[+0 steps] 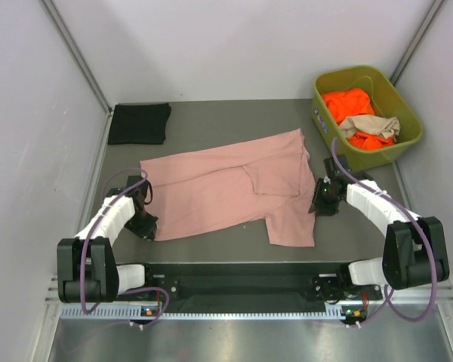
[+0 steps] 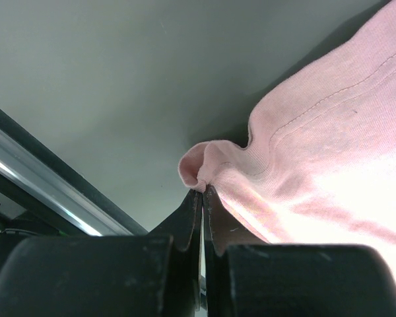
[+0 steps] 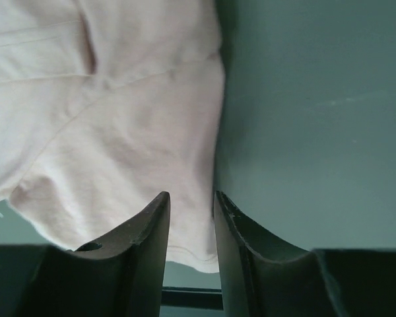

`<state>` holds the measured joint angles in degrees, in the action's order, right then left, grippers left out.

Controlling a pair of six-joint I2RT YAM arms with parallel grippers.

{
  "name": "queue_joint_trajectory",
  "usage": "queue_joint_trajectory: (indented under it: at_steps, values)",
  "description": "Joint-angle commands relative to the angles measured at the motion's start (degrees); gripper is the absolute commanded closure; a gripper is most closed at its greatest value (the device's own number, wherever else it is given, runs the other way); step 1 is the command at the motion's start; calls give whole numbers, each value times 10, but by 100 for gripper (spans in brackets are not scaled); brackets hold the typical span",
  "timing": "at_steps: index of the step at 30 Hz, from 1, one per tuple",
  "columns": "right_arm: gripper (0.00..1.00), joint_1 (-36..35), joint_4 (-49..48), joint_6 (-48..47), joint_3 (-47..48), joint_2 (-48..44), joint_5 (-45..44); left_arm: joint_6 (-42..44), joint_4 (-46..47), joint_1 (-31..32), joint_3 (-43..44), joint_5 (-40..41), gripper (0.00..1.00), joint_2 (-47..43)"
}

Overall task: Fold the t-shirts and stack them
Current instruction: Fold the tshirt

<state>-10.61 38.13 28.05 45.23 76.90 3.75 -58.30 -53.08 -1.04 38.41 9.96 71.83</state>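
Note:
A dusty pink t-shirt [image 1: 226,188] lies spread and partly folded in the middle of the table. My left gripper [image 1: 149,225] is at its near left corner, shut on a pinched fold of the pink hem [image 2: 202,188]. My right gripper [image 1: 319,200] is at the shirt's right edge, open, with its jaws either side of the pink edge [image 3: 191,201] and low over the cloth [image 3: 119,119]. A folded black t-shirt [image 1: 140,123] lies at the back left. A bright orange t-shirt [image 1: 347,102] and a tan one [image 1: 374,126] lie crumpled in the bin.
The olive-green plastic bin [image 1: 370,157] stands at the back right corner. White walls enclose the grey table [image 1: 211,117] on three sides. A black rail [image 1: 241,268] runs along the near edge between the arm bases.

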Motion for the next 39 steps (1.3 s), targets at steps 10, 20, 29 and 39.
queue_joint_trajectory:
  at_steps: [10, 20, 29, 39]
  values:
    - [67, 38, -51, -28, -55, 10, 47, 14, 13, -4, 26, 11, 100, 16]
    - [79, 50, -97, -17, -52, 41, 59, 7, 12, -4, 15, 14, 100, 7]
    - [100, 72, -27, -28, -40, -10, 1, -27, -15, -5, 9, 38, 100, -31]
    - [100, 73, -3, -42, -37, -40, 43, -43, -39, -5, -11, 32, 100, -77]
